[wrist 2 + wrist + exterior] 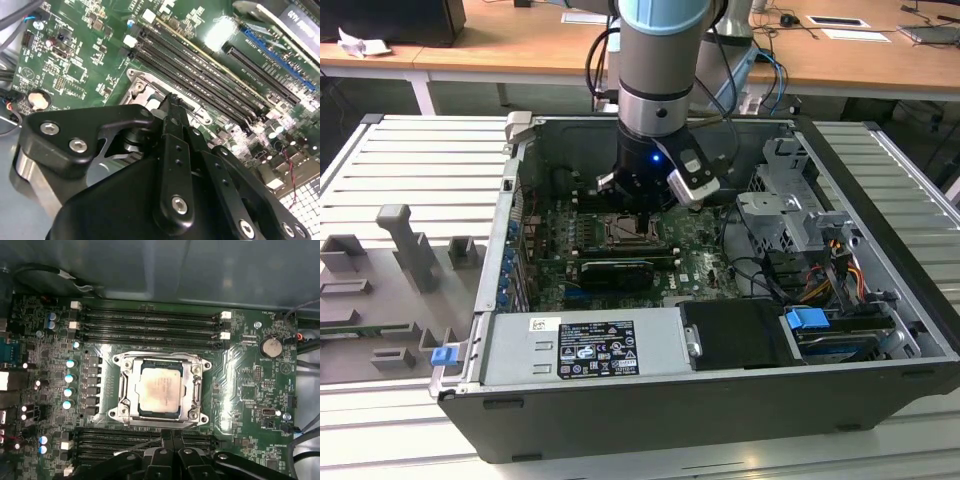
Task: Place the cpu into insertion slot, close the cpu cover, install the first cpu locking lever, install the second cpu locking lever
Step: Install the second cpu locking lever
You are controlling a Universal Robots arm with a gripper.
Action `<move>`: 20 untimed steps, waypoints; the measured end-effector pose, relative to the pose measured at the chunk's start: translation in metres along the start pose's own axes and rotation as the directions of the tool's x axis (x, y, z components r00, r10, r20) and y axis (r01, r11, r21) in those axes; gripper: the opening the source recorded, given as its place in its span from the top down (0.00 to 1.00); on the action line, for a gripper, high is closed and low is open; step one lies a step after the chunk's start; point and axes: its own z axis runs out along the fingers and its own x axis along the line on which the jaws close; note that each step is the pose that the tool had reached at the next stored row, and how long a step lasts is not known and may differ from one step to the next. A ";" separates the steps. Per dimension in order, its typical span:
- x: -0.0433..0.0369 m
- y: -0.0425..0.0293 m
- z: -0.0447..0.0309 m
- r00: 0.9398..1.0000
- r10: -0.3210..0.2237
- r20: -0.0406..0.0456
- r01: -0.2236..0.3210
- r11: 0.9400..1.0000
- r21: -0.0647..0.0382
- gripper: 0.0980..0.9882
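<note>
The arm hung straight down into the open computer case (880, 300), its gripper (642, 205) low over the green circuit board (705, 265), near the case's back wall. In the first wrist view the cpu (159, 388) lay flat inside the insertion slot (161, 390), pale top facing up, square with the socket. The cpu cover (192, 390) lay folded down flat around it, the chip showing through its window. The socket sat between two banks of long black memory slots (150, 322), one bank along each side.

The gripper (172, 440) sat just at the socket's edge, on the side of the nearer memory bank, and its black fingers (165, 437) stood pressed together with nothing between them. In the second wrist view the same closed fingertips (172, 107) pointed down at the silver rim of the socket (137, 82); whether they touched the metal could not be told. A round coin battery (271, 346) sat on the board near its corner, well apart from the socket.
</note>
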 end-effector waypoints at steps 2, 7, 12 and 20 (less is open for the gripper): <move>0.0016 -0.0024 0.0023 1.000 0.000 0.001 0.000 1.000 -0.023 0.99; 0.0094 -0.0063 0.0066 1.000 0.000 0.002 0.000 1.000 -0.026 0.99; 0.0234 -0.0068 0.0153 1.000 0.000 0.002 0.000 1.000 -0.027 0.99; 0.0346 -0.0100 0.0262 1.000 0.000 0.005 0.000 0.999 -0.054 0.99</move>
